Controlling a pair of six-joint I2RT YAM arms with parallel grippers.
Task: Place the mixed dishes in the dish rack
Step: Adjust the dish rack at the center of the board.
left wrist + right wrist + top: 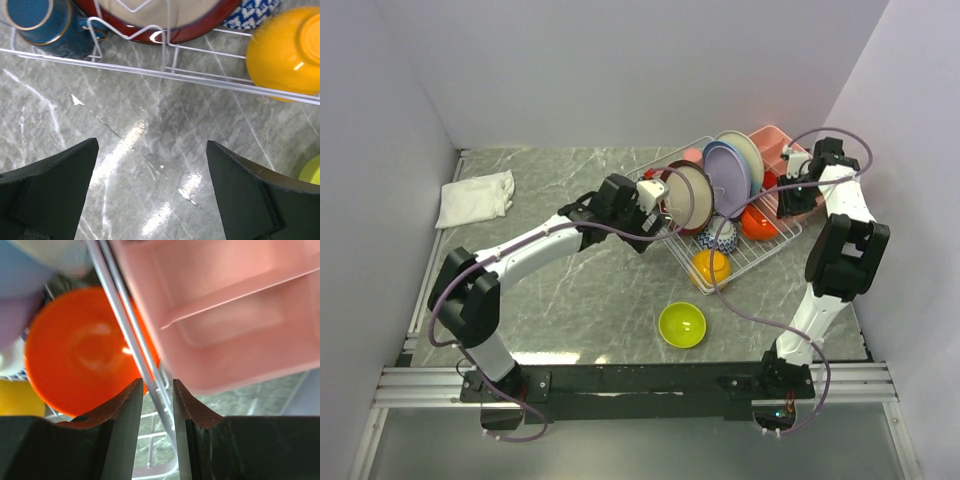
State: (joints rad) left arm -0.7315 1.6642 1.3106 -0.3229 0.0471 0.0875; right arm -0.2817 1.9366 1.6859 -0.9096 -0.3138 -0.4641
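Top external: dish rack toward far right corner of tabletop, plates upright inside; lime bowl loose by near edge.
Left wrist: left end effector spread apart, empty, beside rack.
Right wrist: right end effector closing on rack rim wire.

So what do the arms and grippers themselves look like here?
Both the left arm and right arm have white links with bulky black joints, each trailed by a looping purple cable. The left gripper and right gripper have plain black, wedge-shaped fingers. No markings visible.
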